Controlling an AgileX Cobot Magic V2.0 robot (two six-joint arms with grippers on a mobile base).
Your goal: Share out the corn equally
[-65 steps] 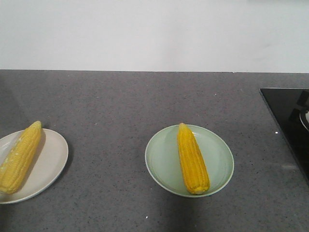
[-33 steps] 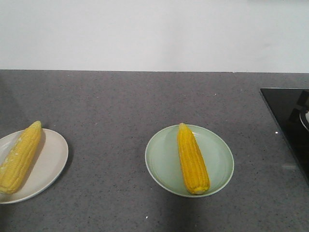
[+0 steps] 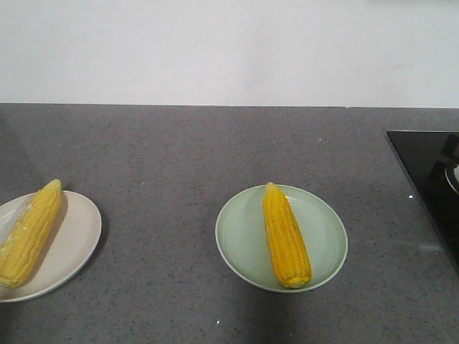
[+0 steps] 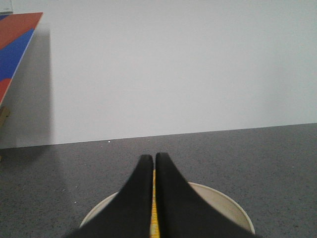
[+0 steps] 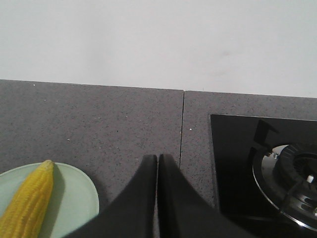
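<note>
One cob (image 3: 285, 236) per plate (image 3: 326, 240): sharing looks done. Both tools (image 4: 153, 198) (image 5: 157, 198) closed, empty; next, retreat.

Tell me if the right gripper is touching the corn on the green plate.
Apart. The right wrist view shows the shut right gripper over bare counter, with open counter and plate rim between it and the corn.

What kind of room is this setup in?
Probably a kitchen: a grey stone-look countertop, a black glass cooktop with a gas burner, and corn served on plates against a plain wall.
</note>
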